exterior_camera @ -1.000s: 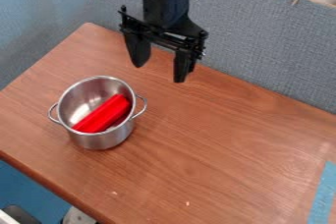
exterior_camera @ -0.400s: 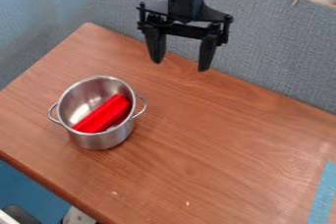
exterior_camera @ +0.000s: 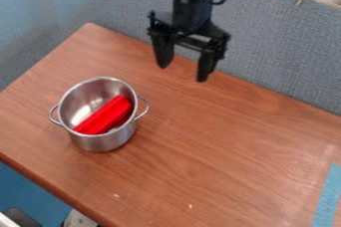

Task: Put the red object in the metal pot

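Observation:
The red object (exterior_camera: 104,116) lies tilted inside the metal pot (exterior_camera: 80,133), which stands on the left half of the wooden table (exterior_camera: 226,161). One end of the red bar leans against the pot's right rim. My gripper (exterior_camera: 185,67) hangs open over the table's far side, up and to the right of the pot, with nothing between its black fingers (exterior_camera: 206,70). It points straight down and is well apart from the pot.
A grey-blue fabric wall (exterior_camera: 280,42) runs behind the table's far edge. The table's front-left edge drops off to a blue floor (exterior_camera: 326,206).
The gripper has shifted to the right, away from the pot, and sunk a little toward the table. It stays open. Pot and red object have not moved.

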`<state>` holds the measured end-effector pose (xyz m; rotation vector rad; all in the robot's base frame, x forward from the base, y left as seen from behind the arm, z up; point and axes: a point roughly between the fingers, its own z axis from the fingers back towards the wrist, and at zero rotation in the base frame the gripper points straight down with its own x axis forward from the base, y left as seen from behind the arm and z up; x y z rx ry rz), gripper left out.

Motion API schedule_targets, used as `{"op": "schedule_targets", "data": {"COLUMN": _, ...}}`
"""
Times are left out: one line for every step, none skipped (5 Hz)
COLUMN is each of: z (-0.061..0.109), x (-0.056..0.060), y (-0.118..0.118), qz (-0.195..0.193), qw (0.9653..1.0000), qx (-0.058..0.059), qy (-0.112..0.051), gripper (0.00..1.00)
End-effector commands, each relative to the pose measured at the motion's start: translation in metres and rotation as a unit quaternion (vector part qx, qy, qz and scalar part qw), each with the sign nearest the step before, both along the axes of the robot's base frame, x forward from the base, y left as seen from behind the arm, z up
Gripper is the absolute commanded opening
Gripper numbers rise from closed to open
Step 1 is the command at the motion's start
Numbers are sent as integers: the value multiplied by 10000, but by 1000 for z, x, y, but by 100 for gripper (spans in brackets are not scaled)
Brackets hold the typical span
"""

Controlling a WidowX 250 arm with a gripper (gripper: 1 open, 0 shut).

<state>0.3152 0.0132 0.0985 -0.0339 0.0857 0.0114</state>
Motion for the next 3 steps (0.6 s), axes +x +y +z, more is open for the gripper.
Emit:
{"op": "schedule_targets", "data": {"z": 22, "x": 31, "y": 10, "qz": 390, "qw": 9989, "qx": -37, "qy": -249, "gripper": 0}}
{"op": "schedule_targets", "data": {"z": 42, "x": 43, "y": 9, "qz": 481, "qw": 9985, "qx": -85, "qy": -243, "gripper": 100}}
{"op": "schedule_targets", "data": {"z": 46, "x": 18, "y": -17, "qz": -495, "qw": 9987, "qx": -108, "qy": -56, "gripper": 100}}
